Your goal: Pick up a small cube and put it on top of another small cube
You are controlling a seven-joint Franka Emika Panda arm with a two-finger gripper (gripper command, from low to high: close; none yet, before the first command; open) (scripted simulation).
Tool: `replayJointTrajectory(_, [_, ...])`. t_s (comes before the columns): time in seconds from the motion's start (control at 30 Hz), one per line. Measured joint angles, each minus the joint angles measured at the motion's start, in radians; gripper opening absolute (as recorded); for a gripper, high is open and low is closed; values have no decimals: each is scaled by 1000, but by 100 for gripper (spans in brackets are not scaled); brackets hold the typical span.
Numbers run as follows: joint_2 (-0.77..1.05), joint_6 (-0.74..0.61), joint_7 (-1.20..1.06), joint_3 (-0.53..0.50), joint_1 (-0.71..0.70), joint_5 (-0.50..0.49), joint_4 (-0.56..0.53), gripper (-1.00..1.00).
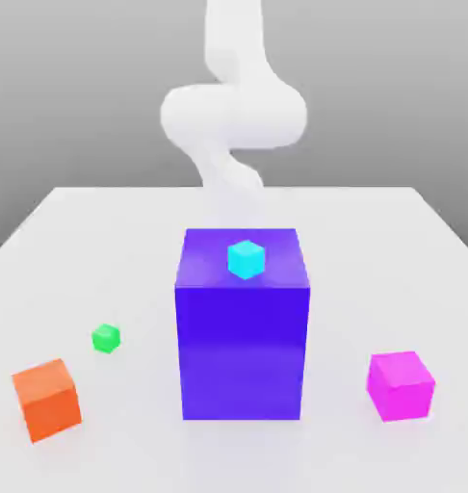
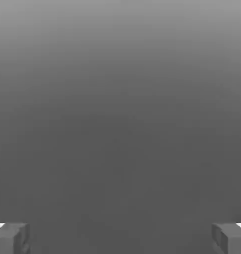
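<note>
Nearest to the camera in the exterior view you have the orange cube (image 1: 47, 401) and the pink cube (image 1: 401, 386), one on each side of the block (image 1: 242, 351). The pink cube, which I take as the one you must lift, stands on the table (image 1: 353, 231) near the block, toward the exterior view's right. The green cube (image 1: 106, 338), your probable base, is on the other side of it, near the orange one. The pink cube looks stiff and rather light, with smooth faces that may slip a little, so I would take it by two opposite upright faces, at middle height, and put it down gently, because the base is much smaller. The arm (image 1: 234, 116) is behind the block, and your gripper (image 2: 120, 239) has its fingers spread wide, with nothing between them.
</note>
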Motion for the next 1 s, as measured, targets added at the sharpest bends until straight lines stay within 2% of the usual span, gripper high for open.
replayJointTrajectory(0.27, [292, 150, 118, 133, 69, 48, -124, 0])
replayJointTrajectory(0.47, [508, 262, 239, 241, 119, 35, -215, 0])
replayJointTrajectory(0.67, [733, 373, 418, 308, 204, -58, -306, 0])
replayJointTrajectory(0.77, [847, 446, 507, 276, 244, -144, -318, 0])
replayJointTrajectory(0.87, [957, 531, 578, 201, 300, -237, -303, 0])
replayJointTrajectory(0.9, [992, 560, 599, 173, 322, -264, -297, -100])
replayJointTrajectory(1.0, [992, 562, 600, 173, 322, -265, -297, -100])
